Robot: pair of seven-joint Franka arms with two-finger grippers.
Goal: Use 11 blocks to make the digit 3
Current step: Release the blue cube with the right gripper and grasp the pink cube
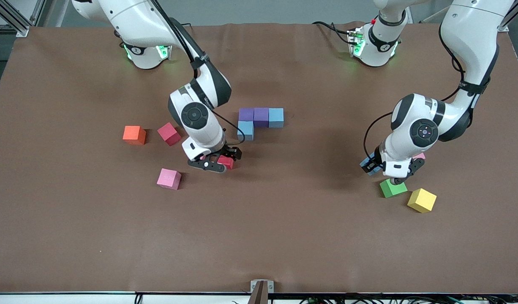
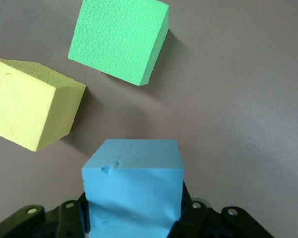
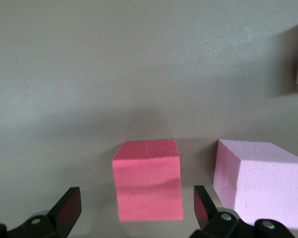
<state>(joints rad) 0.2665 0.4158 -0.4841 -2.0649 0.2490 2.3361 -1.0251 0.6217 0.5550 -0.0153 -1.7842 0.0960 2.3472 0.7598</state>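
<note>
Two purple cubes (image 1: 254, 115) and two light blue cubes (image 1: 276, 117) touch in an L near the table's middle, forming part of the digit 3. My right gripper (image 1: 221, 159) is open above a bright red cube (image 1: 227, 162), with a gap at each finger in the right wrist view (image 3: 148, 178). A pink cube (image 3: 260, 181) lies close beside it. My left gripper (image 1: 374, 165) is shut on a light blue cube (image 1: 369, 166), held above the mat beside a green cube (image 1: 393, 187) and a yellow cube (image 1: 421, 200). The left wrist view shows the blue (image 2: 134, 183), green (image 2: 120, 39) and yellow (image 2: 32, 104) cubes.
An orange cube (image 1: 134, 135) and a crimson cube (image 1: 169, 134) lie toward the right arm's end. A pink cube (image 1: 169, 178) lies nearer the front camera than they do. A pink corner (image 1: 419, 156) shows by the left arm's wrist.
</note>
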